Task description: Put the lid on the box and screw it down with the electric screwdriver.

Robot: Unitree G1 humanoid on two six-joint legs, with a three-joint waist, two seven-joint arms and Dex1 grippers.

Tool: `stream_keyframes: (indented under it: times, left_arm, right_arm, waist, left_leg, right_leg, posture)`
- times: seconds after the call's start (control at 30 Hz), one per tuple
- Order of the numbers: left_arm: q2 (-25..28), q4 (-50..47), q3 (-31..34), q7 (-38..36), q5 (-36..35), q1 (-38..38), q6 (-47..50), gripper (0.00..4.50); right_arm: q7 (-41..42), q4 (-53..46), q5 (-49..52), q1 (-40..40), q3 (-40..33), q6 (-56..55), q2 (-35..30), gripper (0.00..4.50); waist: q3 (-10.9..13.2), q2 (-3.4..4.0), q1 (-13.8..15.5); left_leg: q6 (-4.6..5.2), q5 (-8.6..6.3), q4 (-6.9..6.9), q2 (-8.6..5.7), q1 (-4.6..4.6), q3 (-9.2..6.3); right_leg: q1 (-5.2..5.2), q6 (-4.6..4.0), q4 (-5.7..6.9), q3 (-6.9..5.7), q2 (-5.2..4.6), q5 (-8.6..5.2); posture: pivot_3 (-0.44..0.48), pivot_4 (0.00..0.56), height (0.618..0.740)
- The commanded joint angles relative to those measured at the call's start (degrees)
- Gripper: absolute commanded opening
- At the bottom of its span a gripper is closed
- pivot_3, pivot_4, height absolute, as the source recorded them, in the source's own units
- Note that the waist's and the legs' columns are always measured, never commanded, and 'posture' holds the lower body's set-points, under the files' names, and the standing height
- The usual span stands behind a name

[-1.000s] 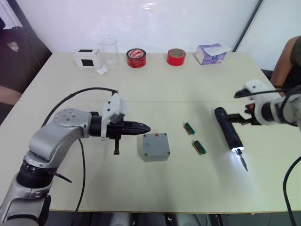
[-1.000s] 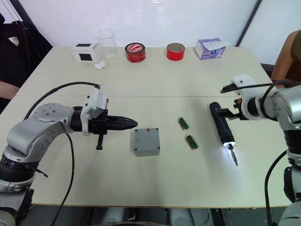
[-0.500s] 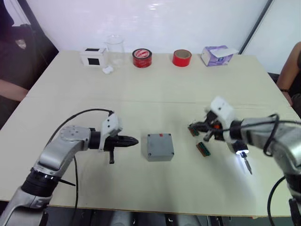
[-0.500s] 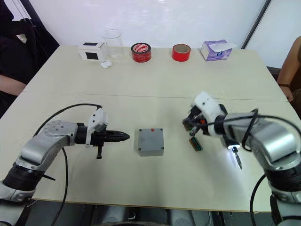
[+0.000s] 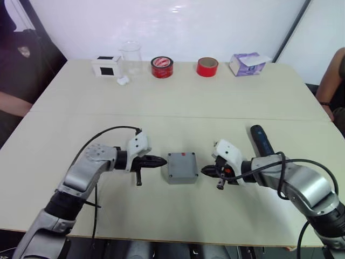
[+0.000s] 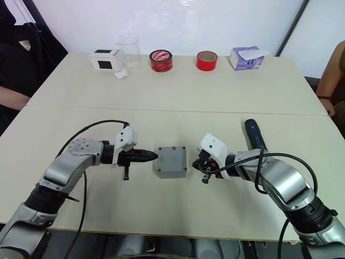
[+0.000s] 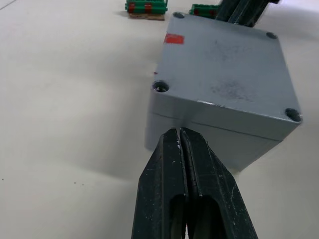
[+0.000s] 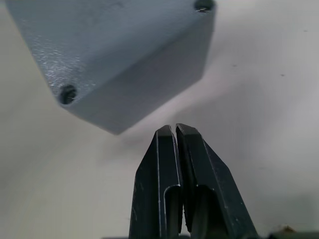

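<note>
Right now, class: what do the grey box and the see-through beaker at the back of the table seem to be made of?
The grey box looks like moulded plastic: a matt, faintly speckled skin, rounded edges and sunken screw holes at the corners. It could also be painted metal. The beaker looks like clear glass or clear plastic: you see the wall through it, and its rim catches light.

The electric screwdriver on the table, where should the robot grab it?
Best around the middle of its black barrel, coming down from above. The electric screwdriver lies flat on the table, free on both long sides, so the right claw, now shut near the box, could straddle it.
</note>
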Motion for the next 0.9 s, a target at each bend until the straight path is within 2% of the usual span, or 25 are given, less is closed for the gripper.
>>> stream_keyframes:
  times: [0.03, 0.4, 0.47, 0.57, 0.63, 0.77, 0.9]
  left_arm:
    - [-1.1, 0.5, -0.4, -0.1, 1.0, -1.9, -1.9, 0.00]
    - [-2.6, 3.0, 0.0, -0.5, 2.9, -4.0, -3.4, 0.00]
    - [-1.7, 2.7, 0.3, -1.0, 3.1, -3.7, -3.4, 0.00]
    - [2.8, -1.1, 1.2, -4.5, 1.8, -1.0, -2.2, 0.00]
    - [4.7, -3.5, 1.4, -6.1, 0.6, 0.5, -1.2, 0.00]
    - [7.6, -10.1, 2.0, -8.9, -3.7, 3.9, 2.8, 0.00]
    - [7.5, -13.3, 0.8, -8.3, -4.4, 4.9, 4.4, 0.00]
  right_arm:
    - [1.2, -3.4, 2.3, 0.0, -1.6, 1.2, 0.4, 0.08]
    - [0.8, -6.4, 4.5, -0.8, -2.6, 5.2, 0.6, 0.08]
    - [1.3, -6.5, 3.9, -0.8, -3.2, 4.7, -0.8, 0.08]
    - [3.0, -4.5, 1.1, -1.6, -5.5, 1.3, -5.4, 0.08]
    - [3.3, -2.8, 0.1, -2.5, -6.1, -0.4, -6.3, 0.08]
    - [2.5, 3.2, -3.5, -6.1, -5.1, -4.2, -4.6, 0.08]
    - [2.3, 7.0, -5.8, -8.3, -2.7, -6.3, -1.3, 0.08]
  waist:
    - [0.0, 0.00, -0.1]
    - [0.0, 0.00, -0.1]
    - [0.0, 0.00, -0.1]
    - [0.0, 0.00, -0.2]
    - [0.0, 0.00, -0.5]
    - [0.0, -0.01, -0.5]
    - [0.0, 0.00, -0.3]
  left_leg:
    - [0.00, 0.00, 0.01, 0.00, 0.01, -0.01]
    - [0.00, 0.00, 0.16, 0.01, 0.00, -0.05]
    - [0.01, 0.00, 0.20, 0.01, 0.00, -0.05]
    - [0.01, -0.01, 0.24, 0.01, -0.01, -0.06]
    - [0.01, -0.01, 0.25, 0.03, -0.01, -0.05]
    - [0.01, -0.01, 0.27, 0.06, 0.01, -0.06]
    - [0.01, -0.01, 0.30, 0.05, 0.00, -0.04]
  right_leg:
    - [0.01, 0.00, 0.00, 0.00, 0.00, 0.00]
    - [0.03, 0.00, 0.10, -0.01, 0.01, 0.00]
    - [0.04, 0.00, 0.11, -0.01, 0.01, 0.00]
    - [0.05, 0.00, 0.12, -0.01, 0.00, 0.00]
    - [0.03, 0.00, 0.12, 0.02, 0.00, 0.00]
    - [0.05, -0.01, 0.15, 0.01, 0.02, 0.00]
    - [0.05, -0.01, 0.16, 0.02, 0.01, 0.00]
  posture:
    - [0.000, 0.150, 0.740]
    - [0.000, 0.150, 0.740]
    - [0.000, 0.150, 0.740]
    - [0.000, 0.150, 0.740]
    - [0.000, 0.150, 0.740]
    - [0.000, 0.150, 0.740]
    - [0.000, 0.150, 0.740]
